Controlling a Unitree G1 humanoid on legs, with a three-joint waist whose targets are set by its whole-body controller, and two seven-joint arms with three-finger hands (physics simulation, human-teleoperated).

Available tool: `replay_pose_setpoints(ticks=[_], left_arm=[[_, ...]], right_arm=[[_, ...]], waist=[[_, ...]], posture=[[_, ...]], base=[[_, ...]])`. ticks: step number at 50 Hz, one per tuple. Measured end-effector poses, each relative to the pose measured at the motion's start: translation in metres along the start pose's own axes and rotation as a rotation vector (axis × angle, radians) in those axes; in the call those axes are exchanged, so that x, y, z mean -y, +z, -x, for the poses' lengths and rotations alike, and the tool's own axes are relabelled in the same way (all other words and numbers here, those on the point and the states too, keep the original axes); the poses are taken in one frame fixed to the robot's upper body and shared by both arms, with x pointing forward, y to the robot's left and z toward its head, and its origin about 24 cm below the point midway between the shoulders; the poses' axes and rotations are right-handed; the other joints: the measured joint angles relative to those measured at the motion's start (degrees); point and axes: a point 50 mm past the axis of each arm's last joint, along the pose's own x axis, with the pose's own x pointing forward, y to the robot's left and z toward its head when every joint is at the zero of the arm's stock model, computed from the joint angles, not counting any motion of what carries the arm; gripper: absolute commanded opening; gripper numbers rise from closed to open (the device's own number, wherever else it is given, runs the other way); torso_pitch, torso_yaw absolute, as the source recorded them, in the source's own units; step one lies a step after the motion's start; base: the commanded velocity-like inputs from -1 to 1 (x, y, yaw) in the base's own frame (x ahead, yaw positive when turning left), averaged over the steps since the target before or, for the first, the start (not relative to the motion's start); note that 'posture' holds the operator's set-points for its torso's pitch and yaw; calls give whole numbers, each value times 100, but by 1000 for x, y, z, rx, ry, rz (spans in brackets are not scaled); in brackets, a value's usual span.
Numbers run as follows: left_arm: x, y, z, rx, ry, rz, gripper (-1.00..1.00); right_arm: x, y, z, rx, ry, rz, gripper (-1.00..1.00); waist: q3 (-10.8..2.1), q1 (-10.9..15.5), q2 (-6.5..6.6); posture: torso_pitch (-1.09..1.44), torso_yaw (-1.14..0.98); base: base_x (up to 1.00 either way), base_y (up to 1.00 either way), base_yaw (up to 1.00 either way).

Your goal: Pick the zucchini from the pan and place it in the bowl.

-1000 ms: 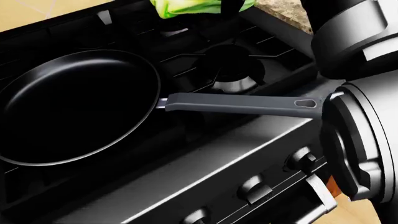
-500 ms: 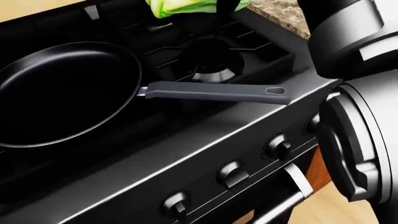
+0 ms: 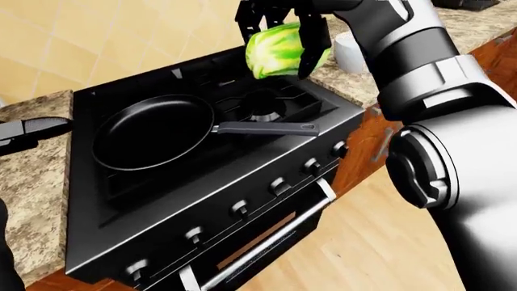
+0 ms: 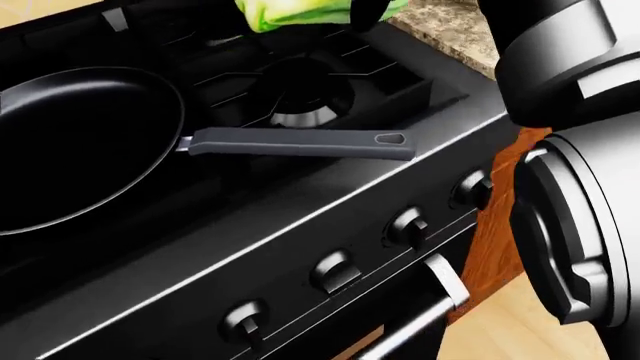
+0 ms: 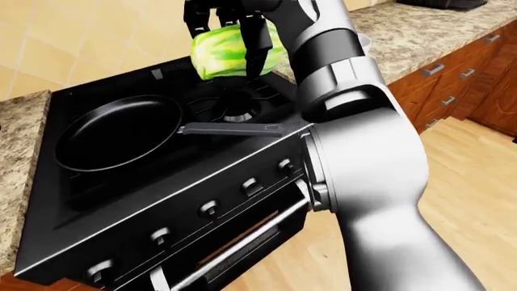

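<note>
Frying pan (image 3: 153,132): smooth black non-stick look, satin sheen; handle (image 4: 300,142) matt grey plastic. Stove (image 3: 202,200): glossy black w/ brushed-metal edge, knobs (image 4: 333,271) shiny dark metal, oven bar (image 3: 266,242) polished steel. Table (image 3: 36,182): speckled granite, polished. Zucchini (image 3: 279,51): waxy green, streaked. Floor (image 5: 468,163): light wood, smooth. Wall tiles (image 3: 97,42): matt cream.

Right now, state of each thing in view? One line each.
zucchini: lifted, held above the stove, out of the pan
right hand: fingers closed round the zucchini
pan: empty, on the stove, handle pointing to the view's right
stove: burners unlit
left hand: only a dark part at the view's left edge, fingers not visible
white container: upright on the counter, mostly hidden behind the right arm
</note>
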Motion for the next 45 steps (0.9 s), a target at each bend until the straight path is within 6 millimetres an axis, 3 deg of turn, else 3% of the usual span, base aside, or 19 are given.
replay_pose_setpoints(ticks=[2, 8, 12, 15, 17, 19, 25, 28, 30, 35, 40, 44, 45], left_arm=[[1, 2, -1, 8, -4, 1, 100], [5, -1, 0, -5, -28, 12, 100], [3, 2, 0, 10, -18, 6, 100], [4, 3, 0, 17, -21, 4, 100], [1, 1, 1, 9, -8, 4, 100], [-1, -3, 2, -10, 5, 3, 100], [0, -1, 0, -1, -3, 1, 100], [-1, -1, 0, -2, 1, 0, 100], [0, 1, 0, 3, -1, -2, 100], [6, -4, 1, -16, -33, 12, 100], [2, 4, -1, 9, -16, 2, 100], [1, 12, -3, 39, -16, -3, 100], [0, 12, -3, 39, -10, -4, 100]], right_arm=[[2, 0, 1, 1, -8, 3, -100], [-6, -11, 2, -37, 27, -25, -100], [-5, -8, 1, -26, 23, -20, -100], [-3, -6, 1, -22, 14, -18, -100], [-6, -3, -2, -9, 19, -18, -100], [-10, -2, -5, -1, 38, -21, -100], [-4, -3, -1, -10, 20, -18, -100], [-1, 0, 0, 1, 5, -11, -100], [0, 0, 0, 4, 1, -10, -100], [-9, -14, 2, -41, 32, -41, -100], [-7, -10, 1, -33, 33, -31, -100], [-3, -8, 2, -28, 17, -23, -100], [-3, -6, 1, -22, 15, -22, -100]], waist=[[-66, -6, -199], [10, -32, 88], [80, 5, 331], [41, -14, 583], [70, 18, 444], [34, 6, 445], [-16, -10, 254], [-18, 22, 31], [-65, 29, -207], [-7, -56, -54], [81, 28, 255], [45, 11, 543], [49, 40, 477]], posture=[[0, 0], [0, 0], [0, 0], [0, 0], [0, 0], [0, 0], [0, 0], [0, 0], [0, 0], [0, 0], [0, 0], [0, 0], [0, 0]], base=[[0, -15, 0], [0, -16, 0], [0, -15, 0], [0, -15, 0], [0, -16, 0], [0, -16, 0], [0, -30, 0], [0, -31, 0], [0, -31, 0], [0, -31, 0], [0, -31, 0], [0, -32, 0], [0, -33, 0]])
